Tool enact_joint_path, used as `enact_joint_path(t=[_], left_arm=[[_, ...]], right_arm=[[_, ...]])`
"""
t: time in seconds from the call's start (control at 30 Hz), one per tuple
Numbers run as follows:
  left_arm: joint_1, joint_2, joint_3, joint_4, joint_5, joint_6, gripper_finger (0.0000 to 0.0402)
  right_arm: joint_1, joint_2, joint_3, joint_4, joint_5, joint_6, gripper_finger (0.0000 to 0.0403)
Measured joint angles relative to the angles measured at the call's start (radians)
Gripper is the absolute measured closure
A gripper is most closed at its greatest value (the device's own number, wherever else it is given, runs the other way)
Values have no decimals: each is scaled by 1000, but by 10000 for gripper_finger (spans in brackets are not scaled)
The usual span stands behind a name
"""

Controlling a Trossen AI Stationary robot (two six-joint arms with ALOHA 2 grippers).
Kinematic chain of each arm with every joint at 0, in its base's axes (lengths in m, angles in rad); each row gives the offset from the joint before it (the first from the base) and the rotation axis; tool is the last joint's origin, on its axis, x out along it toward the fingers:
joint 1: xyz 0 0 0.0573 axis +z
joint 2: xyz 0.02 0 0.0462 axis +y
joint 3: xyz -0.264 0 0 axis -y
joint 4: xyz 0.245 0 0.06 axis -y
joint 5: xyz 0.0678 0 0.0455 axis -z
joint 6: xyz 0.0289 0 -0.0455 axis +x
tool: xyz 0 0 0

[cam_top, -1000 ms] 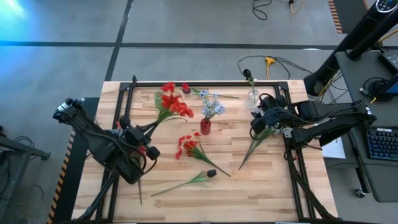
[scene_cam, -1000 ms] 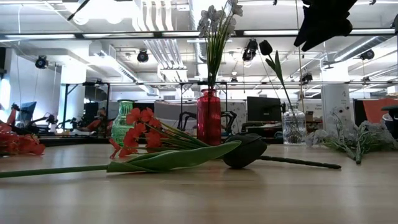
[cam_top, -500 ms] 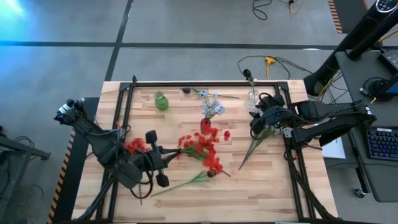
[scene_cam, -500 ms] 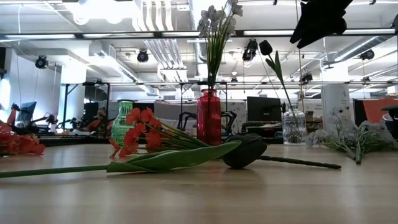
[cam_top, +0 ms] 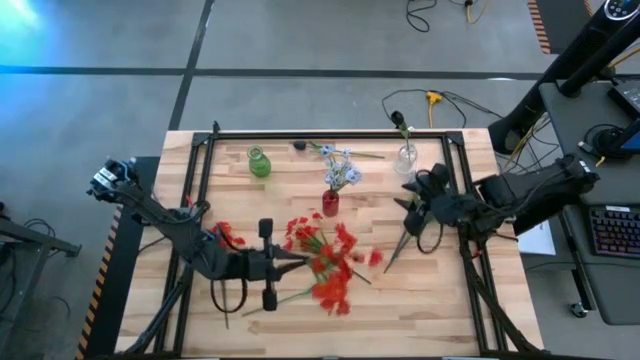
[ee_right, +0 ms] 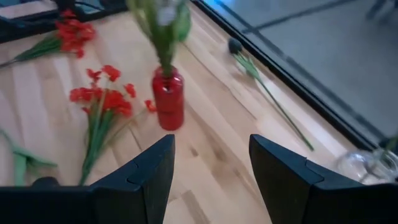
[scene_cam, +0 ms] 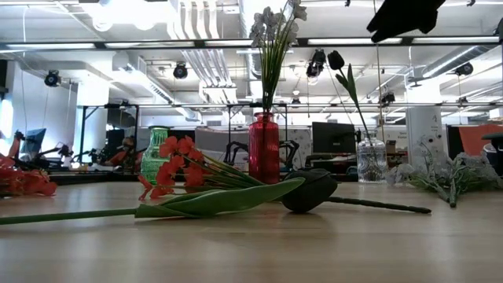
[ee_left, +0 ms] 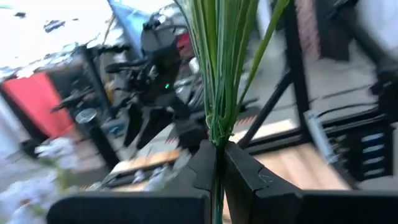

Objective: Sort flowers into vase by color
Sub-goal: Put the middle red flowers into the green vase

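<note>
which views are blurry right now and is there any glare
Left wrist view: background smeared, the green stems in the left claw fairly sharp. High view: the carried red flowers are streaked. Low view: sharp, with bright ceiling lights. Right wrist view: slightly soft.

Table (cam_top: pixel 440 290): pale wood planks, smooth, matt with a soft sheen.
Frame (cam_top: pixel 330 133) at the table's edges: black metal, matt.
Red vase (ee_right: pixel 168 99): glossy glass.
Green vase (cam_top: pixel 259 163): glossy, translucent.
Clear vase (scene_cam: pixel 368 159): plain glass.
Flowers (scene_cam: pixel 182 174): artificial; petals cloth-like, matt; leaves smooth, faintly waxy.
Fingers (ee_right: pixel 288 174): dark matt plastic.
</note>
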Motion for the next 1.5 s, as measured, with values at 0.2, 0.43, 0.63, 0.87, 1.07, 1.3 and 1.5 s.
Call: enact_joint_path(t=[0.2,0.43,0.63,0.87,1.07,1.3,1.5], left_arm=[[2,0,-170,332,43,31,401],[2,0,-340,582,99,23,402],[19,0,-450,788,97,29,402],[100,0,-499,881,-139,54,401],[232,-2,-501,888,-269,91,401],[380,-10,-522,887,-306,89,401],[447,-98,-613,898,-254,79,401]], right_arm=[[158,3,-58,101,142,0,204],[292,25,-72,196,222,-24,204],[340,103,-72,396,238,-170,204],[342,162,-72,559,238,-293,204],[342,158,-72,565,239,-301,204],[342,156,-72,563,240,-301,204],[342,156,-72,561,240,-307,204]])
